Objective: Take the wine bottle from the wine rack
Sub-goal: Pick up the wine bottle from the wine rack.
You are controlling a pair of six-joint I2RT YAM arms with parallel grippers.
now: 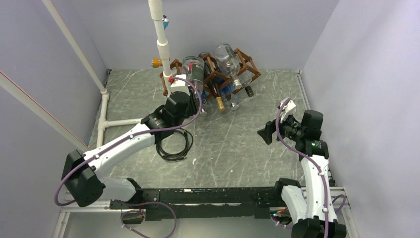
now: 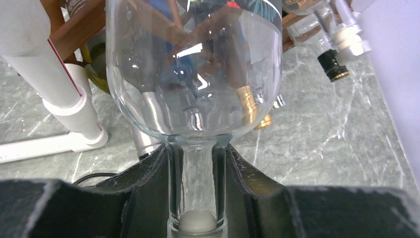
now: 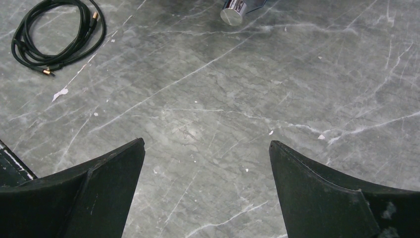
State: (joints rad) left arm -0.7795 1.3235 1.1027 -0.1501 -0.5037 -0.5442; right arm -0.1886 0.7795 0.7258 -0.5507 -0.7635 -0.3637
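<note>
A clear glass wine bottle (image 2: 193, 74) fills the left wrist view, its neck running down between my black fingers. My left gripper (image 2: 196, 153) is shut on that neck, just below the shoulder. From above, the bottle (image 1: 193, 69) lies in the left end of the dark brown wine rack (image 1: 247, 67), neck towards me, with the left gripper (image 1: 190, 94) right in front of it. A wooden bar of the rack (image 2: 74, 29) shows beside the bottle. My right gripper (image 1: 265, 133) hovers open over bare table at the right, its fingers wide apart (image 3: 207, 146) with nothing between them.
Other bottles sit in the rack: a clear one (image 1: 225, 54) and a dark one with a gold cap (image 1: 218, 101). A white PVC pipe (image 1: 161, 34) stands just left of the rack. A black cable coil (image 1: 174, 144) lies under my left arm. Walls close in on three sides.
</note>
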